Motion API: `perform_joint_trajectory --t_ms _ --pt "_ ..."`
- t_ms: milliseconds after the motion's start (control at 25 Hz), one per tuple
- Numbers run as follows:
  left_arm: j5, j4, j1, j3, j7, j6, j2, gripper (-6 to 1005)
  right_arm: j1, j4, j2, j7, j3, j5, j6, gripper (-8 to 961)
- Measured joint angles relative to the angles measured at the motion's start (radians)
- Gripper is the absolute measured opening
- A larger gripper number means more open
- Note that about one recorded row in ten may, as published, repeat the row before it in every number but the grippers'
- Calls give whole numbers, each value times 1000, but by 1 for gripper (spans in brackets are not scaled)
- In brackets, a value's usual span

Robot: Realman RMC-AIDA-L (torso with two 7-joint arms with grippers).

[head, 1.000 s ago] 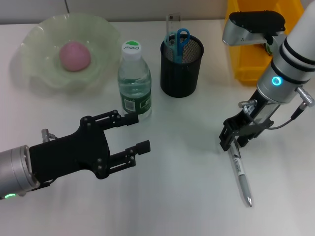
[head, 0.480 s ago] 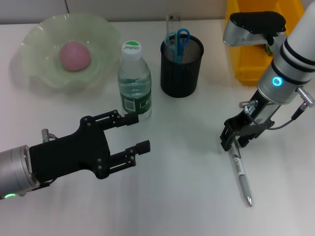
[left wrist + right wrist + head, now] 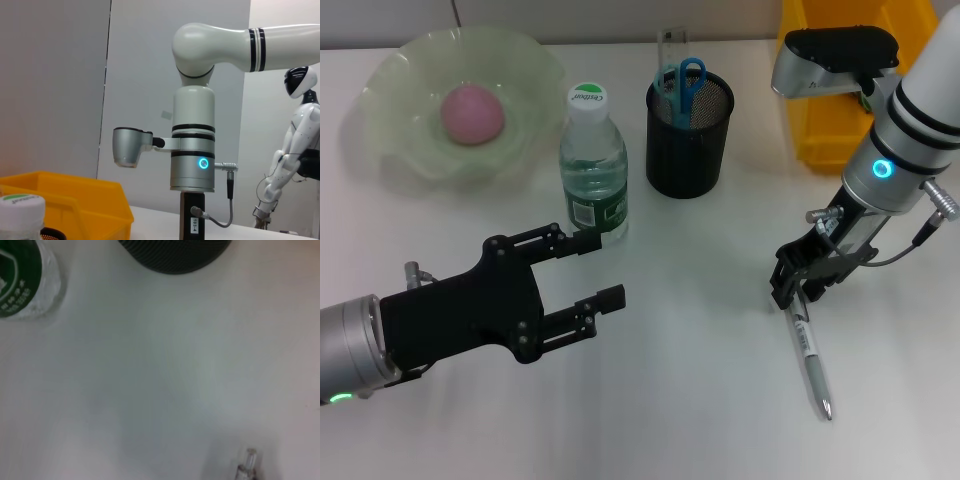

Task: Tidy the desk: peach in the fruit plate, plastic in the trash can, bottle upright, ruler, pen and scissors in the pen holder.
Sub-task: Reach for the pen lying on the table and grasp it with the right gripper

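A silver and white pen (image 3: pixel 810 355) lies on the white desk at the right. My right gripper (image 3: pixel 795 290) is down over its upper end, fingers open to either side of it. The pen's end also shows in the right wrist view (image 3: pixel 246 464). My left gripper (image 3: pixel 608 268) is open and empty, hovering in front of the upright water bottle (image 3: pixel 593 165). The pink peach (image 3: pixel 472 113) lies in the pale green fruit plate (image 3: pixel 390 160). The black mesh pen holder (image 3: pixel 688 140) holds blue scissors (image 3: pixel 688 78) and a clear ruler (image 3: pixel 670 45). A plastic bottle and a plastic bin are in view.
A yellow bin (image 3: pixel 840 120) stands at the back right, behind my right arm; it also shows in the left wrist view (image 3: pixel 75 195). The bottle (image 3: pixel 25 280) and pen holder (image 3: pixel 175 252) show at the edge of the right wrist view.
My right gripper has shifted very slightly over the pen's upper end. The pen and my left arm have not moved.
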Motion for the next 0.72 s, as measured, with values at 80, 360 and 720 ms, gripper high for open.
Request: perform_joint_trajectory --t_ms 80,360,720 --pt "0 0 0 0 0 0 0 622 0 0 0 0 0 0 1 419" --pt "0 0 -1 0 0 -7 0 622 0 0 1 -1 -13 0 2 406" --pt "0 0 -3 0 0 -8 0 622 0 1 1 -3 -12 0 11 323"
